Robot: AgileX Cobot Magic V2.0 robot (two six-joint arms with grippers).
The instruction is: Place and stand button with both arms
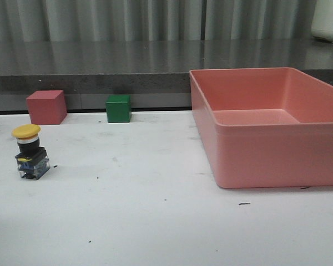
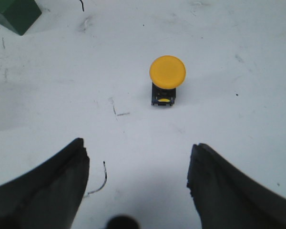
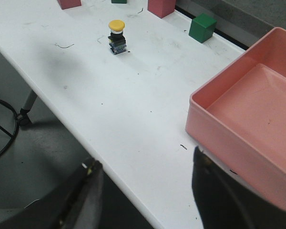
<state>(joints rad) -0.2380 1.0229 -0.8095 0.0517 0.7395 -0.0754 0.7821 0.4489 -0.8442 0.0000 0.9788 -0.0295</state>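
Note:
The button [image 1: 29, 151] stands upright on the white table at the left, yellow cap on top, black collar and clear blocky base below. It also shows in the left wrist view [image 2: 166, 80] and in the right wrist view [image 3: 117, 36]. My left gripper [image 2: 138, 162] is open and empty, above the table and well short of the button. My right gripper [image 3: 145, 164] is open and empty, over the table's front edge, far from the button. Neither arm shows in the front view.
A large pink bin [image 1: 269, 124] fills the right side of the table, also in the right wrist view [image 3: 248, 119]. A red cube [image 1: 46, 107] and a green cube [image 1: 118, 108] stand along the back edge. Another green cube [image 2: 15, 14] shows in the upper left corner of the left wrist view.

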